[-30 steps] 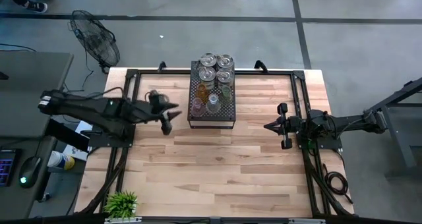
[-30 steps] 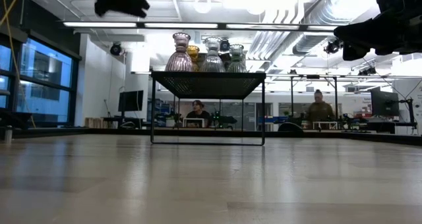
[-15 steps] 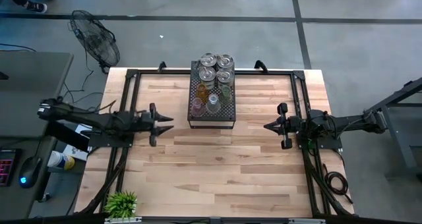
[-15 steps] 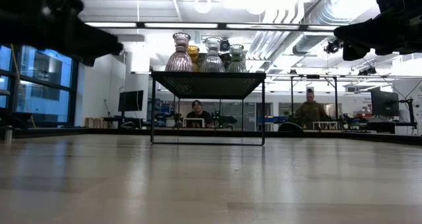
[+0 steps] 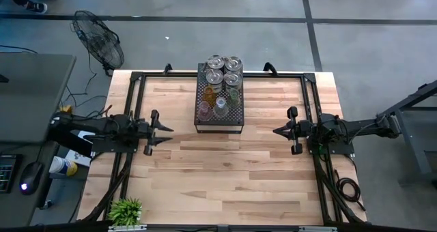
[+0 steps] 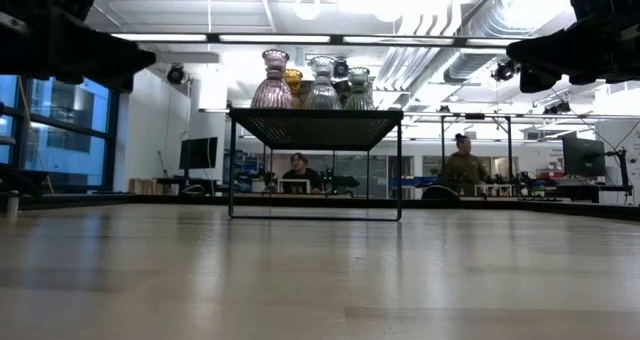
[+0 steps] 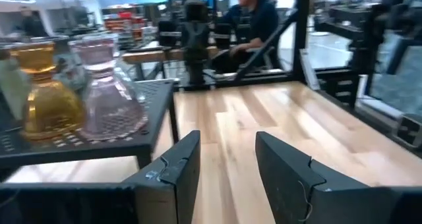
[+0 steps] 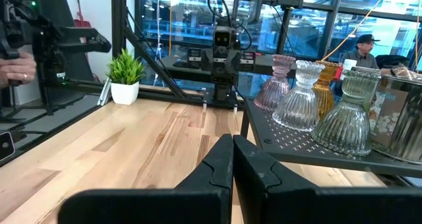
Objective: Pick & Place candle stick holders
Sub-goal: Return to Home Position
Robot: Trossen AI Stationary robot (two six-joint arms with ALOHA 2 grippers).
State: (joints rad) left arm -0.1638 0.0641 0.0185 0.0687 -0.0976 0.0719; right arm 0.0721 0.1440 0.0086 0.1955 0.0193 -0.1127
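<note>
Left pincer, left of centre in the high view: my fingers sit moderately apart, gripping nothing, touching nothing. Right pincer, right of centre: fingers pressed together, empty. Candle stick holders stand clustered on the black tray, upper centre.

1. The floor is grey concrete, crossed by dark straight lines.
2. A standing fan sits on it, beyond the far left corner of the wooden table.
3. A grey desk stands left of the table, with a computer mouse at its near end.
4. Long strip lights glow under a white ceiling, beside silvery ducts.
5. Tall blue-tinted windows fill the left wall.
6. Far back, one person sits and another is at what may be workbenches.
</note>
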